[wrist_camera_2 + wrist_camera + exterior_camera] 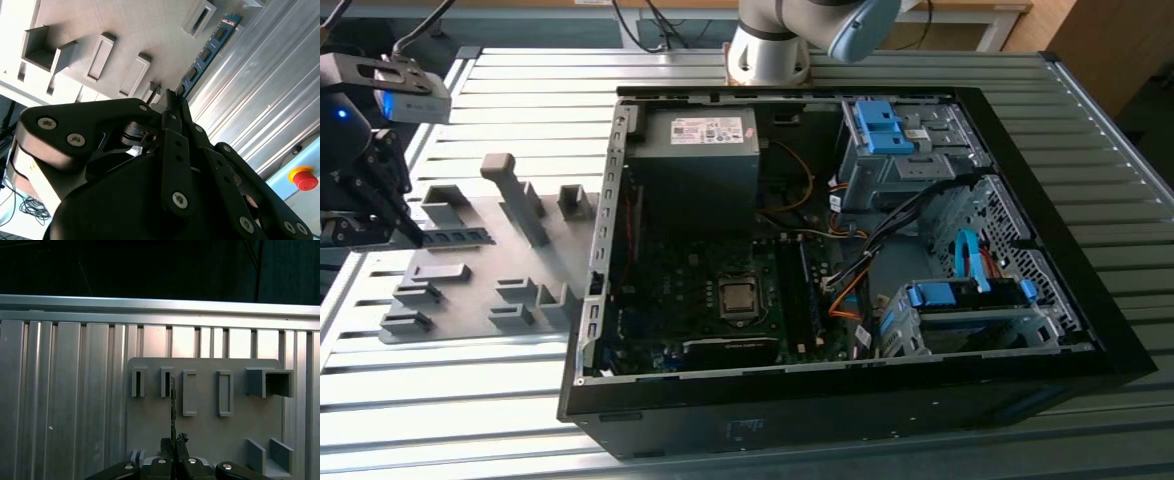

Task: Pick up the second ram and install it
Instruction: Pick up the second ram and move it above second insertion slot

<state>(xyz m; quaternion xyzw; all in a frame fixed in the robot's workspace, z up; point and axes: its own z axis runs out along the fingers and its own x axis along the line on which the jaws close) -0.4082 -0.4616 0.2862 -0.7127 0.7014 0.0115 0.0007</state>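
- Pinches the second ram (207,50) in the claw (175,100), fingers (170,125) drawn together on either face of the stick's near end, as seen in the second wrist view.
- Leaves the rest of the stick running straight out past the fingertips, black chips in a row, blue-tinted end farthest from the claw.
- Shows the ram edge-on in the first wrist view: a thin dark line rising from between the two fingertips across the grey holder plate (205,435), just beside one of its slotted blocks (165,370).
- Puts claw and ram at the exterior view's left edge, low over the holder plate, stick pointing toward the exterior view's right.
- Holds the ram clear of the plate, not touching it.
- Sets the plate on a ribbed aluminium table (454,400), just beside an open computer case (854,410), motherboard (707,270) exposed and well apart from the claw.
- Takes in the arm's base (767,55) behind the case and a red button (302,179) beyond the table's ribs.
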